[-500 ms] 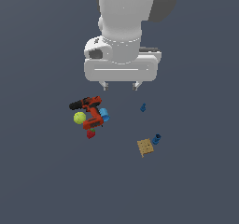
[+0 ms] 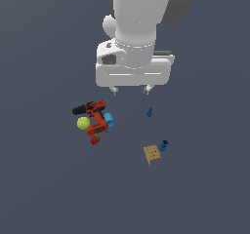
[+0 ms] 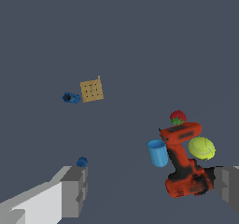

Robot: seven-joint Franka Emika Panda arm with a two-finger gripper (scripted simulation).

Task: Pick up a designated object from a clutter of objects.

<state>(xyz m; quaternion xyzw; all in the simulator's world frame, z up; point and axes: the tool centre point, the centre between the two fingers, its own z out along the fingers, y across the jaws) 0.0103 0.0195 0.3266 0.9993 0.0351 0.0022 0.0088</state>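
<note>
The designated object, a small dark-blue stubby cylinder (image 2: 163, 145) with a hollow dark end, lies next to the tan gridded square (image 2: 152, 153); it also shows in the wrist view (image 3: 71, 97) beside the square (image 3: 91, 90). My gripper (image 2: 131, 89) hangs open and empty above the floor, between the drill cluster and the tinier blue piece (image 2: 149, 112). In the wrist view its two fingers (image 3: 74, 190) stand wide apart, far from the cylinder.
A red-and-black power drill (image 2: 93, 117), a yellow-green ball (image 2: 83, 123), a light-blue cup (image 2: 109, 120) and a strawberry (image 2: 94, 139) cluster at the exterior view's left. The wrist view shows them too: the drill (image 3: 183, 164), the ball (image 3: 202, 148) and the cup (image 3: 158, 153).
The gripper has shifted a little toward the exterior view's right. The objects have not moved.
</note>
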